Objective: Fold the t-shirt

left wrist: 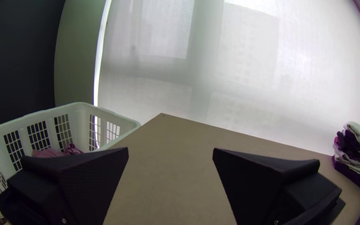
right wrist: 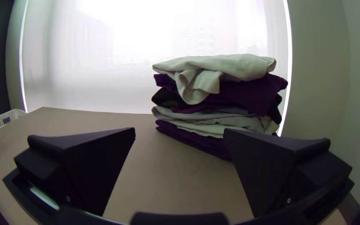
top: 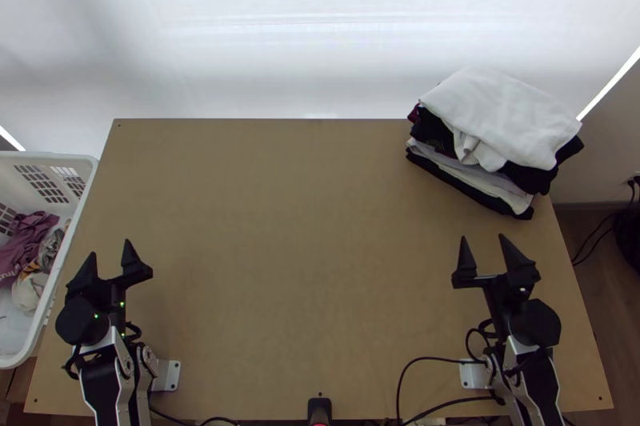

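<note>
My left gripper (top: 110, 254) stands open over the table's left side near the basket, with nothing between its fingers; the left wrist view shows the same gripper (left wrist: 170, 152) with its fingers wide apart. On the right side of the table, my right gripper (top: 482, 244) is open and holds nothing, also in the right wrist view (right wrist: 180, 131). Beyond it, at the far right corner, lies a stack of folded clothes (top: 472, 174), dark and light layers. The white folded cloth (top: 500, 114) on top has a bunched part hanging over the side facing the arms.
Left of the wooden table (top: 304, 250) stands a white basket (top: 52, 158) with crumpled mauve, grey and cream clothes (top: 28, 246) inside. Black cables (top: 412, 362) run along the near edge. A pale blind (top: 280, 42) hangs behind the far edge.
</note>
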You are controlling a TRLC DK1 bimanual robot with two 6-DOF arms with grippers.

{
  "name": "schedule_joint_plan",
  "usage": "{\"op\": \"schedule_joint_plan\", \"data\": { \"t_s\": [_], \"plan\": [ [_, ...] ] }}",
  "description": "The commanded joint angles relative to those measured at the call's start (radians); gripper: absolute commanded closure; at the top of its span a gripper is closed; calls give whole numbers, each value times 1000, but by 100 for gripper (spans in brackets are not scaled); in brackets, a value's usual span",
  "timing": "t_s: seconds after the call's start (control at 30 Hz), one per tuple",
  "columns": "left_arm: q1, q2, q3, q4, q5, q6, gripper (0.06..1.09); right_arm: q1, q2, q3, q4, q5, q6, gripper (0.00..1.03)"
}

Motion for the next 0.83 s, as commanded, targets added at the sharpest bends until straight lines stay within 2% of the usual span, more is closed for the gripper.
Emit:
{"op": "schedule_joint_plan", "data": {
  "t_s": [0.0,0.17,0.8],
  "plan": [
    [11,-6,-42,6,-2,15,10,-32,-5,-9,16,6,16,4],
    [-6,-9,-36,-29,0,52,10,-31,-5,-9,16,5,16,4],
    [-6,-9,-36,-29,0,52,10,-31,-5,-11,16,5,16,4]
  ]
}}
